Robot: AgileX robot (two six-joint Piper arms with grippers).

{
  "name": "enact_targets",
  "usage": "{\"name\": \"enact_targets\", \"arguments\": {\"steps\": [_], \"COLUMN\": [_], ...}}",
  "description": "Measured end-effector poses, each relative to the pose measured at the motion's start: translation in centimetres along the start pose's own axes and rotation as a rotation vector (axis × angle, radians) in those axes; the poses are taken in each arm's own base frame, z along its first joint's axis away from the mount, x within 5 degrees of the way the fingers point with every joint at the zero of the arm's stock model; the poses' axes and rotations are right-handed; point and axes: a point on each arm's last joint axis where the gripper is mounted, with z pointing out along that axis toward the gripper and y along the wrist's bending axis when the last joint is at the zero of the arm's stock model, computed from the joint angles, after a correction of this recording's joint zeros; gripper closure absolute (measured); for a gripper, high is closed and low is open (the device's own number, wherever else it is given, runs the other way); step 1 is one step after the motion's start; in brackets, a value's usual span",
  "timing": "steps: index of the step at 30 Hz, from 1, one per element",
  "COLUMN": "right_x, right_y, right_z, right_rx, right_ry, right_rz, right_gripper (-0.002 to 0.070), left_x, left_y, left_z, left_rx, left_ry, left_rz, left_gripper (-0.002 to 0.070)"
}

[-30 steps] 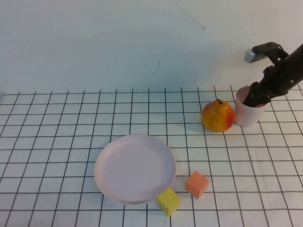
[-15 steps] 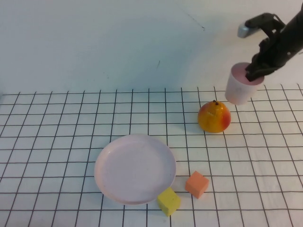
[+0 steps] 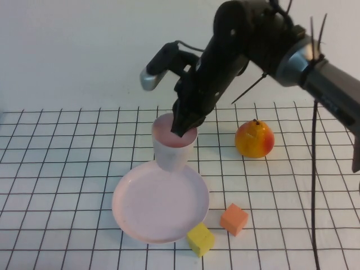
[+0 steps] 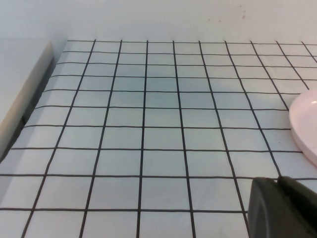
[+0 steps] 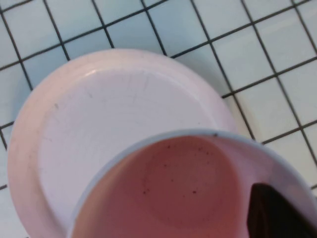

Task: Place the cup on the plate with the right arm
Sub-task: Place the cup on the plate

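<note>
White tabletop (image 3: 67, 169) with a black grid pattern fills the workspace; a plain pale wall stands behind it.

Right arm (image 3: 247, 39): black, entering from the right side of the high view and reaching across toward the middle of the table. Right gripper (image 3: 181, 126): positioned at the far rim of the cup (image 3: 173, 147), clamped on the cup wall, with one dark finger (image 5: 275, 213) visible inside the cup in the right wrist view. A grey rounded part (image 3: 149, 80) projects from the gripper body on its left side.

Cup: pale pink, upright, mouth open upward. In the high view its base overlaps the far edge of the plate (image 3: 160, 202). The right wrist view shows the cup above the plate, with the plate surface (image 5: 99, 124) visible beyond the cup rim. Contact between cup base and plate cannot be confirmed.

Plate: round, pale pink, flat on the table near the front centre.

Other items:
- Pear (image 3: 256, 139): yellow-red, upright, well to the right of the cup.
- Yellow block (image 3: 200, 239): touching the plate's near right edge.
- Orange block (image 3: 234, 219): just beside the yellow block, on its right.

Left gripper (image 4: 282, 208): only a dark corner is visible in the left wrist view, well above the table with the plate edge (image 4: 304, 129) nearby; whether it is apart or together cannot be told
</note>
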Motion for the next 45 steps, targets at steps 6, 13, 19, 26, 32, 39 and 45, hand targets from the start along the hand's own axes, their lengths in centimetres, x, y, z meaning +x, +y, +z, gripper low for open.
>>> {"name": "enact_targets", "arguments": {"steps": [6, 13, 19, 26, 32, 39, 45], "right_x": [-0.4, 0.4, 1.0, 1.1, 1.1, 1.2, 0.2], "right_y": [1.9, 1.7, 2.0, 1.9, 1.9, 1.9, 1.9], "right_z": [3.4, 6.2, 8.1, 8.5, 8.5, 8.6, 4.8], "right_rx": [-0.023, -0.053, -0.107, -0.112, -0.109, -0.104, -0.027], "right_ry": [0.070, 0.117, 0.137, 0.143, 0.145, 0.151, 0.108], "right_rz": [-0.020, 0.029, 0.056, 0.086, 0.126, 0.138, 0.101], "right_gripper": [0.0645, 0.0645, 0.0645, 0.0645, 0.0610, 0.0435, 0.0412], "left_x": [0.0, 0.0, 0.0, 0.0, 0.0, 0.0, 0.0], "left_y": [0.0, 0.0, 0.0, 0.0, 0.0, 0.0, 0.0], "left_z": [0.0, 0.0, 0.0, 0.0, 0.0, 0.0, 0.0], "left_rx": [0.000, 0.000, 0.000, 0.000, 0.000, 0.000, 0.000], "left_ry": [0.000, 0.000, 0.000, 0.000, 0.000, 0.000, 0.000], "left_rz": [0.000, 0.000, 0.000, 0.000, 0.000, 0.000, 0.000], "left_gripper": [0.0678, 0.0678, 0.0678, 0.0678, 0.0678, 0.0678, 0.0678]}}
